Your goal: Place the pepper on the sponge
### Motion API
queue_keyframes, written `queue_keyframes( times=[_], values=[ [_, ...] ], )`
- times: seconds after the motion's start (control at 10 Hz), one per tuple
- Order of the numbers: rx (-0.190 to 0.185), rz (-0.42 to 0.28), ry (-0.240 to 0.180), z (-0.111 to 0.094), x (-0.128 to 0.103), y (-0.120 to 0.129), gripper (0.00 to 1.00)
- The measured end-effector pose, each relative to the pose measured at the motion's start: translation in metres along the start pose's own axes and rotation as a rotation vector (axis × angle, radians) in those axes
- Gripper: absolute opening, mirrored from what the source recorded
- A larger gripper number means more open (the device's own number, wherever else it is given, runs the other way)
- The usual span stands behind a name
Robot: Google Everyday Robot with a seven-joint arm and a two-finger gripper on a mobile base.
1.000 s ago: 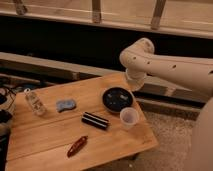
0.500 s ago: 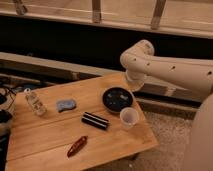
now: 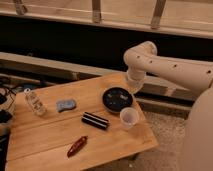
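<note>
The tool (image 3: 133, 86) is at the end of the white arm (image 3: 170, 67), which comes in from the right side of the view and bends down toward the far right corner of the wooden counter (image 3: 45, 137). It hangs well above the back rim of the dark plate (image 3: 117, 99), and I cannot tell if it is spread or pressed together. Nothing can be seen in its hold. The dark plate is the thing nearest to the tool, directly under and a little in front of it. Just past the plate, further from the tool, stands a clear cup (image 3: 129, 118), close to the plate rim but whether they touch I cannot say. Beside the cup, and further from the tool, a black bar (image 3: 95, 120) lies flat on the counter. The pepper (image 3: 77, 146) – a dark red, long shape – lies on the bare wood well apart from the tool, beyond the black bar, near the front edge of the counter. The sponge (image 3: 66, 105), blue-grey, lies also well apart from the tool, across the counter from it and past the plate. The pepper and the sponge do not touch – the pepper lies nearer to the front edge than the sponge. Most far from the tool, near the opposite end of the counter, is a small clear bottle (image 3: 36, 104), just beside the sponge.
</note>
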Motion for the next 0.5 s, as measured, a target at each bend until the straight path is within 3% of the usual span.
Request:
queue_keyframes(
  times=[0.2, 0.3, 0.5],
  values=[
    [-0.114, -0.027, 0.0, -0.004, 0.016, 0.03, 0.76],
    [-0.197, -0.047, -0.001, -0.008, 0.023, 0.048, 0.8],
    [-0.397, -0.1, 0.006, -0.017, 0.036, 0.08, 0.8]
  ],
)
